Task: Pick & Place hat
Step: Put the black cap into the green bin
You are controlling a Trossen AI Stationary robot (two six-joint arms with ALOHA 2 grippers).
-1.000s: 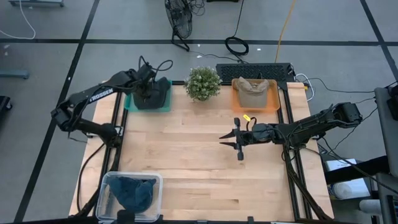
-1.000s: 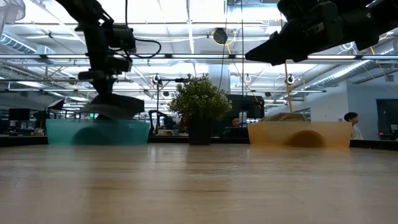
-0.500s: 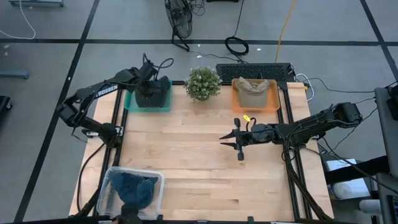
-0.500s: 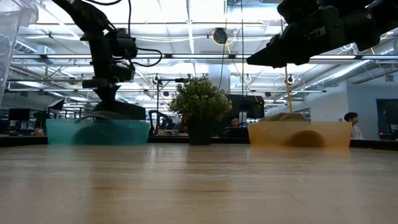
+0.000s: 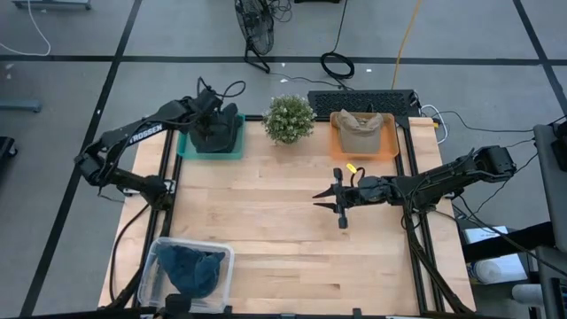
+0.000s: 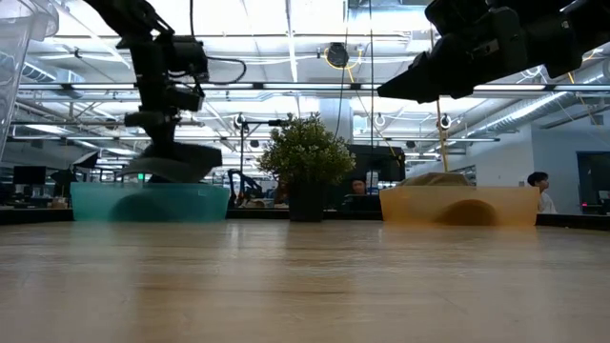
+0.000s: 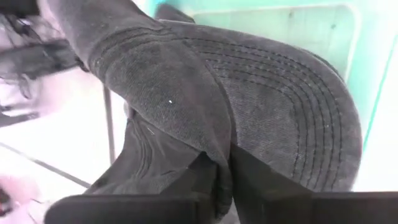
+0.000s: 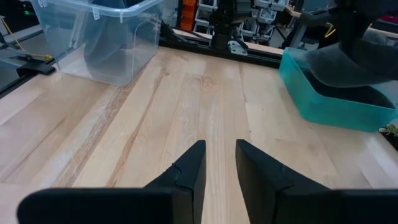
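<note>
At the upper left of the high view, the left gripper has lifted again after dipping half a second ago, its jaws pinched tight on the dark hat, which now hangs clear above the teal bin. I judge the pick is made. At centre right, the right gripper waits over the table, unmoved, fingers a little apart, empty. The hat's crown hides the bin's floor; whether the brim drags its rim is unclear.
</note>
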